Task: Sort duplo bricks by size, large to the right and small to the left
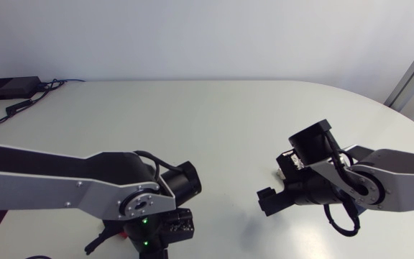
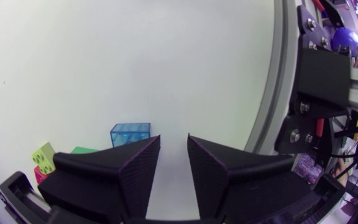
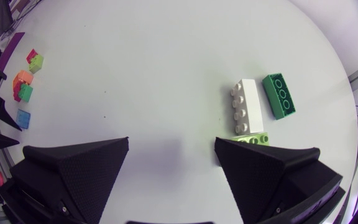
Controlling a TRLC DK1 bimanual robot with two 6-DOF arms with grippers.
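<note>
R gripper hanging open beside white brick; green brick lying alongside it, lime brick touching its end. L gripper moving nearly closed, well apart.

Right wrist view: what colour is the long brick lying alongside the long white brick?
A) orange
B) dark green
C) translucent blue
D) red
B: the dark green brick lies alongside the white brick, both ahead of the open right gripper.

3 large bricks, small bricks well apart.
</note>
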